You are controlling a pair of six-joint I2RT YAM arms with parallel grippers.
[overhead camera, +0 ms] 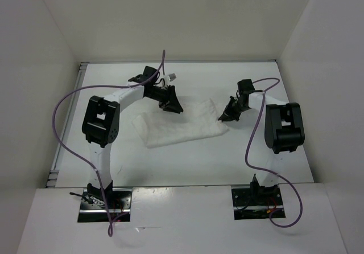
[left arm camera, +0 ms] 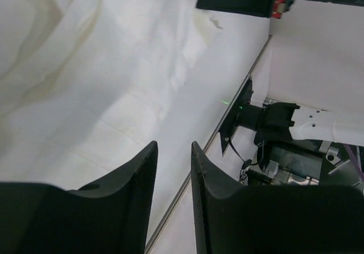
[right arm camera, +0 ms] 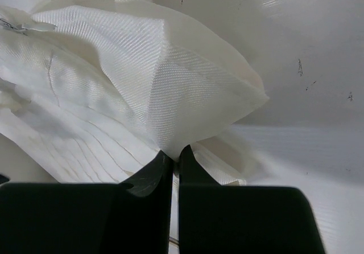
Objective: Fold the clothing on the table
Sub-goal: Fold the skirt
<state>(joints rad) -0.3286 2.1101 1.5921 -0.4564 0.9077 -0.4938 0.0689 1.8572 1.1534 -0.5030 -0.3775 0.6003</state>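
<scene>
White clothing (right arm camera: 114, 77) pinched by right fingers (right arm camera: 151, 177) — left fingers (left arm camera: 133, 180) parted, empty, at its far edge.

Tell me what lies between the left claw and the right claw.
In the top view, the clothing fills that stretch, from under the left claw to the right claw, which pinches its edge.

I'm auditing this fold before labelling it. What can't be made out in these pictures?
- Top view: the clothing is too small to tell sleeves or layers; the left gripper covers part of its far edge.
- Right wrist view: the right gripper is shut on the clothing; how much fabric is pinched is hidden between its fingers.
- Left wrist view: the clothing runs past the top and left edges.
</scene>
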